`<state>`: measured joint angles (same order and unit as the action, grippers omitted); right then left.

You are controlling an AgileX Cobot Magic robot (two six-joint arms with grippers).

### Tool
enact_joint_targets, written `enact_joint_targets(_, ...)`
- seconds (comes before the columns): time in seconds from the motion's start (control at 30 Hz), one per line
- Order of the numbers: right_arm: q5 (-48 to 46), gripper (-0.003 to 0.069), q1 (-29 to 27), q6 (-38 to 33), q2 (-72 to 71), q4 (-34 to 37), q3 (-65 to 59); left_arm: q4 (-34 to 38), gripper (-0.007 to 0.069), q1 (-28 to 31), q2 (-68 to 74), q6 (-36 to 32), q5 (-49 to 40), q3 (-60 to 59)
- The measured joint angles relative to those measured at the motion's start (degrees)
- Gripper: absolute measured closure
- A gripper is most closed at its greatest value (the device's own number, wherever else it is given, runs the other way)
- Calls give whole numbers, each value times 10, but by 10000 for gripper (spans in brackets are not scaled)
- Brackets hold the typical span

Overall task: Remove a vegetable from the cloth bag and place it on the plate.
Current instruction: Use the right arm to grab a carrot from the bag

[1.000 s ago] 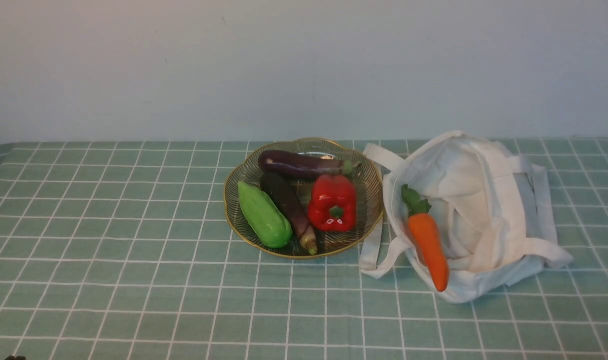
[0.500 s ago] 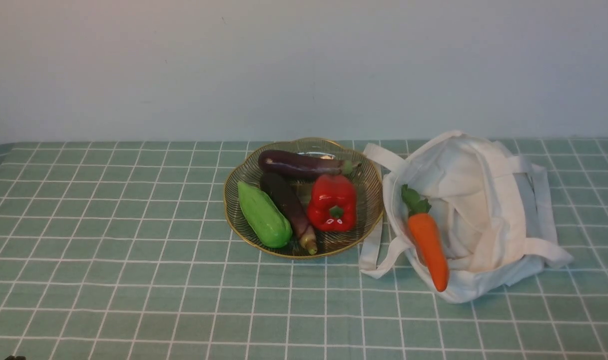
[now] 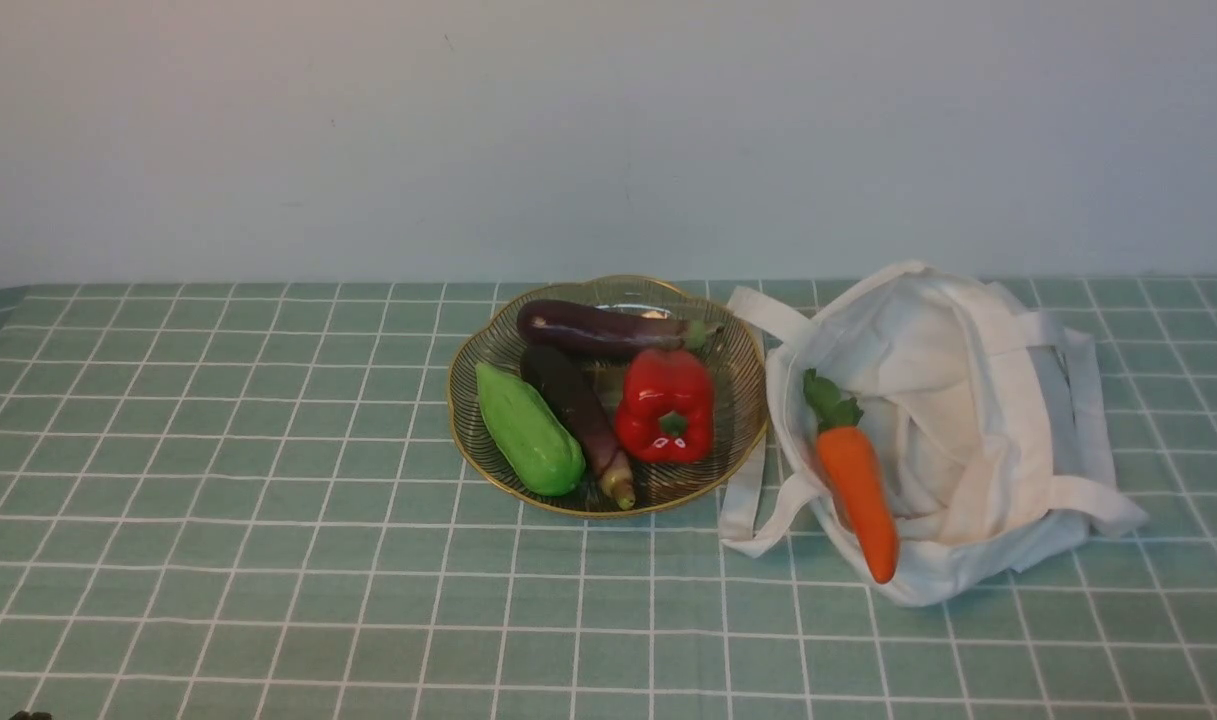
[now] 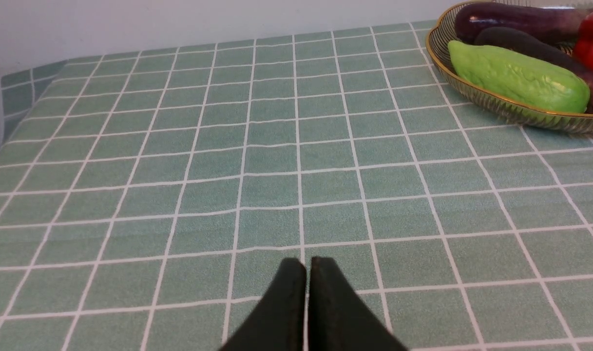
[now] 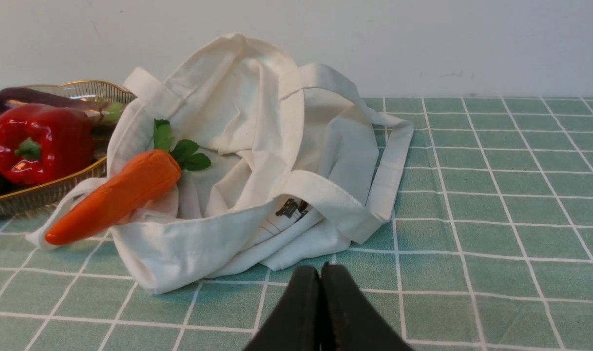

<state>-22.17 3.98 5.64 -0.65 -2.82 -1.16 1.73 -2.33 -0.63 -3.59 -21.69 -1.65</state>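
**Carrot at the bag mouth, both grippers closed**

The carrot (image 3: 856, 490) lies half out of the cloth bag (image 3: 968, 400), with its leafy top inside and its tip over the hem toward me, so I judge it easy to reach. The plate (image 3: 743, 400) sits just left of the bag, already crowded. My right gripper (image 5: 320, 270) rests closed and empty before the bag. The left gripper (image 4: 307, 263) is closed too, low over the desk (image 3: 268, 500).

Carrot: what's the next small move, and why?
Probably open the right gripper and ease it toward the carrot: its fingers are shut, nothing is held, and the carrot lies in the mouth of the cloth bag, beside the plate.
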Motion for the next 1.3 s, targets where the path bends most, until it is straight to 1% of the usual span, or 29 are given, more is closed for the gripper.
enact_joint_targets(0.17, 2, 674, 0, 9, 0, 7, 0, 0, 629, 0, 0, 0, 0, 0)
enact_joint_targets(0.2, 7, 674, 0, 34, 0, 33, -1, 0, 629, 0, 0, 0, 0, 0)
enact_joint_targets(0.23, 17, 674, 0, 67, 0, 79, -2, 0, 629, 0, 0, 0, 0, 0)
enact_joint_targets(0.27, 21, 674, 0, 83, 0, 109, -3, 0, 629, 0, 0, 0, 0, 0)
enact_joint_targets(0.3, 26, 674, 0, 99, 0, 125, -4, 0, 629, 0, 0, 0, 0, 0)
enact_joint_targets(0.37, 39, 674, 0, 143, 0, 200, -5, 0, 629, 0, 0, 0, 0, 0)
enact_joint_targets(0.43, 51, 674, 0, 170, 0, 265, -5, 0, 629, 0, 0, 0, 0, 0)
enact_joint_targets(0.57, 54, 674, 0, 183, 0, 322, -5, 0, 629, 0, 0, 0, 0, 0)
enact_joint_targets(0.63, 55, 674, 0, 184, 0, 333, -5, 0, 629, 0, 0, 0, 0, 0)
enact_joint_targets(0.7, 55, 674, 0, 181, 0, 333, -4, 0, 629, 0, 0, 0, 0, 0)
enact_joint_targets(0.77, 50, 674, 0, 157, 0, 331, 12, 0, 629, 0, 0, 0, 0, 0)
enact_joint_targets(0.9, 49, 674, 0, 83, 9, 306, 102, 0, 629, 0, 0, 0, 0, 0)
enact_joint_targets(0.97, 23, 674, 0, 38, 58, 269, 183, 0, 629, 0, 0, 0, 0, 0)
enact_joint_targets(1.03, 5, 674, 0, 27, 81, 255, 207, 0, 629, 0, 0, 0, 0, 0)
enact_joint_targets(1.07, -18, 674, 0, 19, 106, 242, 235, 0, 629, 0, 0, 0, 0, 0)
enact_joint_targets(1.1, -65, 674, 0, 11, 162, 217, 270, 0, 629, 0, 0, 0, 0, 0)
enact_joint_targets(1.17, -148, 674, 0, 6, 249, 193, 312, 0, 629, 0, 0, 0, 0, 0)
enact_joint_targets(1.2, -154, 674, 0, 6, 258, 192, 315, 0, 629, 0, 0, 0, 0, 0)
enact_joint_targets(1.23, -189, 674, 0, 6, 316, 189, 331, 0, 629, 0, 0, 0, 0, 0)
enact_joint_targets(1.3, -214, 671, 0, 6, 407, 199, 348, 0, 629, 0, 0, 0, 0, 0)
